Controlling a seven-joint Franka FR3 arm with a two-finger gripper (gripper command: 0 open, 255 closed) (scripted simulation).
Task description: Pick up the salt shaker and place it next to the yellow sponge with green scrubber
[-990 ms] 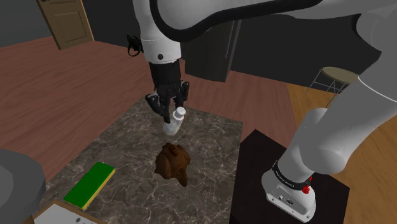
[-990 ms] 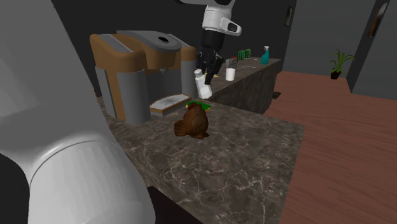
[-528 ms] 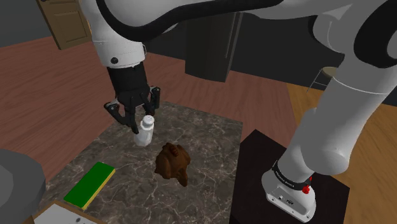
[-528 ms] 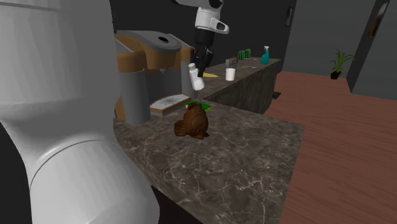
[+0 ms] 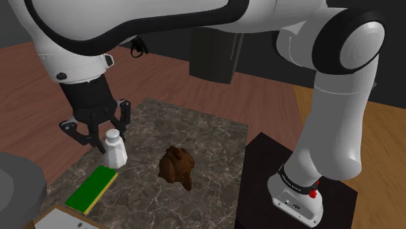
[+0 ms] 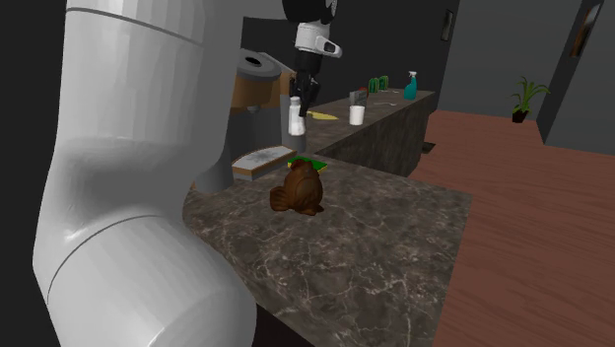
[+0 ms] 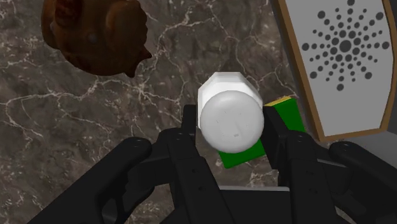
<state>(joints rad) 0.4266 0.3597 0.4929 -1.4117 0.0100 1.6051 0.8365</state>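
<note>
In the shoulder view the jaws pinch a white salt shaker [image 5: 114,149] from both sides. It stands upright between them, above the dark marble surface [image 5: 215,140] and just over the far end of the green-topped, yellow-edged sponge [image 5: 92,188]. A brown hen-shaped figurine [image 5: 177,166] sits near the shaker, toward the shoulder view's right.

In the second exterior view the salt shaker [image 6: 295,116] hangs in the jaws, clear of the surface [image 6: 394,237]. A strip of the sponge [image 6: 311,161] shows just behind the figurine [image 6: 300,189].

In the wrist view the top of the salt shaker [image 7: 230,118] sits squarely between the jaws, which press on it from either side. The sponge [image 7: 287,116] lies directly below it, beside a wood-framed white board with grey dots [image 7: 343,57]. The figurine [image 7: 95,35] is well apart.
</note>
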